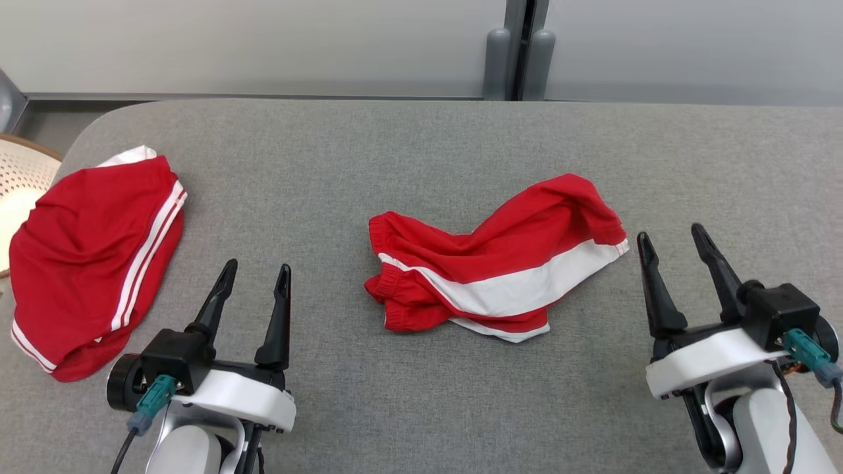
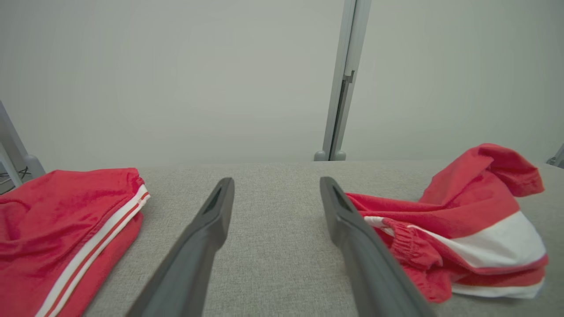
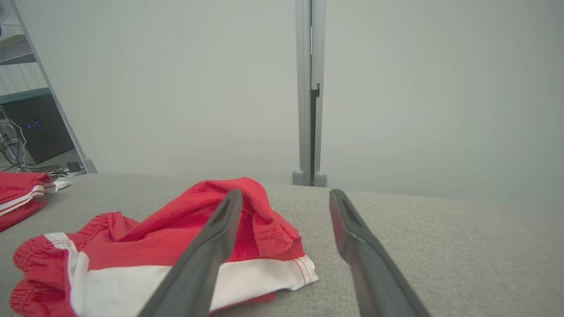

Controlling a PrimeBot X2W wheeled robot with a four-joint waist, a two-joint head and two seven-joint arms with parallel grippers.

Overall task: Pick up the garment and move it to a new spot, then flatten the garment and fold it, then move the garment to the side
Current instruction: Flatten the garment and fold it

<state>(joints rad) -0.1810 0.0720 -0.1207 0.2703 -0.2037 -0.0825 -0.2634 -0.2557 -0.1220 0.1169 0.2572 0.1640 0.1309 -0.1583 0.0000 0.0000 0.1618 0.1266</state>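
A crumpled pair of red shorts with a broad white band (image 1: 500, 263) lies in the middle of the grey table (image 1: 421, 151); it also appears at the right of the left wrist view (image 2: 462, 229) and at the lower left of the right wrist view (image 3: 176, 246). My left gripper (image 1: 257, 273) stands open near the table's front, to the left of the shorts, holding nothing (image 2: 275, 189). My right gripper (image 1: 668, 240) is open just right of the shorts' white-edged hem, apart from the cloth (image 3: 284, 200).
A second red garment with thin white stripes (image 1: 92, 257) lies at the table's left edge (image 2: 66, 233). A pale perforated basket (image 1: 20, 184) sits beyond that edge. A grey post (image 1: 520, 52) stands behind the table against the wall.
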